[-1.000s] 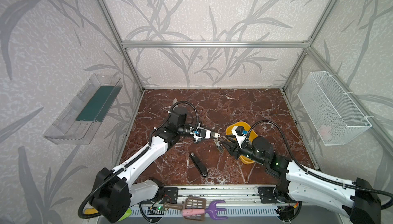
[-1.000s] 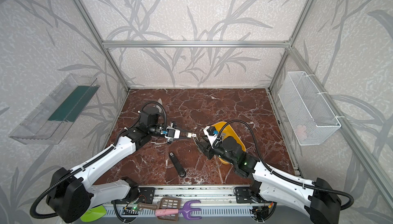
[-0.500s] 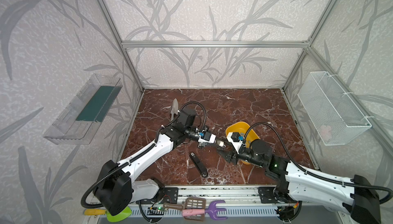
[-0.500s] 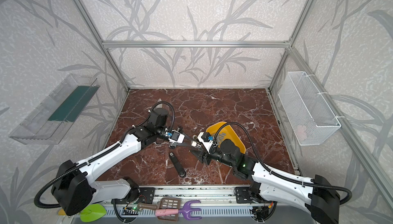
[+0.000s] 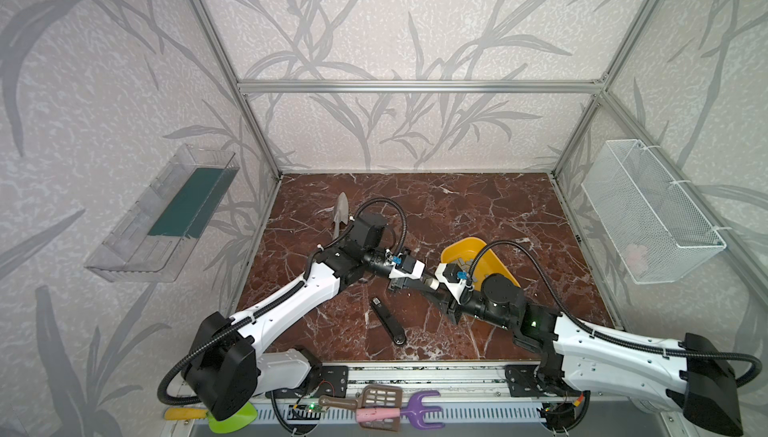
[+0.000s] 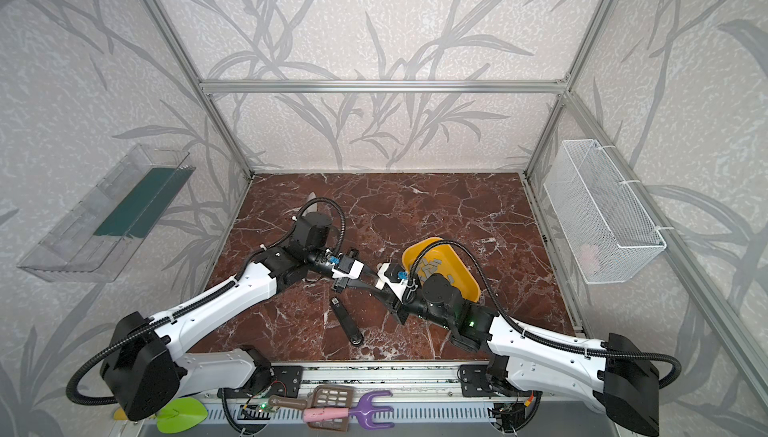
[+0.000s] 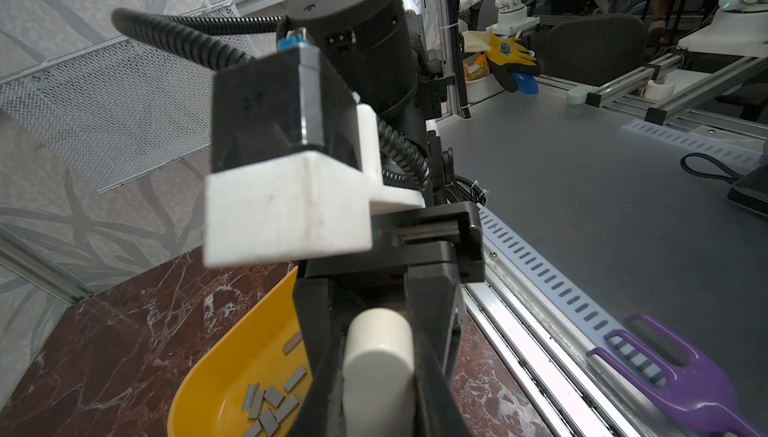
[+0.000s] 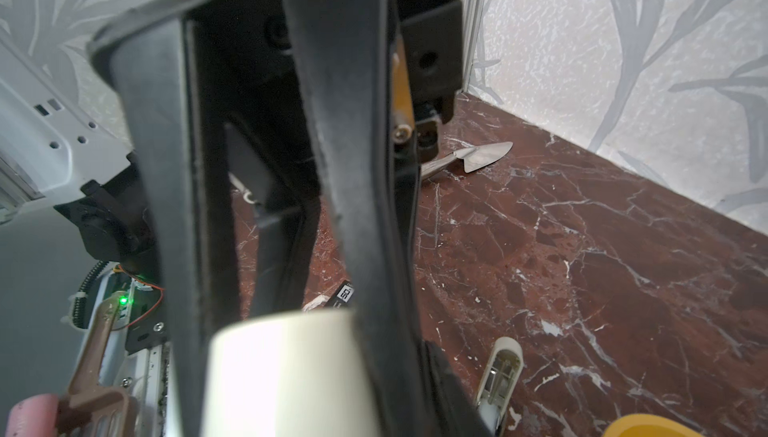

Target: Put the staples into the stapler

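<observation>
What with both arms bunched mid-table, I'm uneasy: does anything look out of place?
No. The left gripper and right gripper meet at the cream stapler, while a black object lies alone on the table, untouched. That is normal for a loading job. The staples lie in the tray.

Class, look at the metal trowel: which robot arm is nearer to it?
Left. The left arm bends right beside the trowel. The right arm is well off to the other side, by the yellow tray.
</observation>
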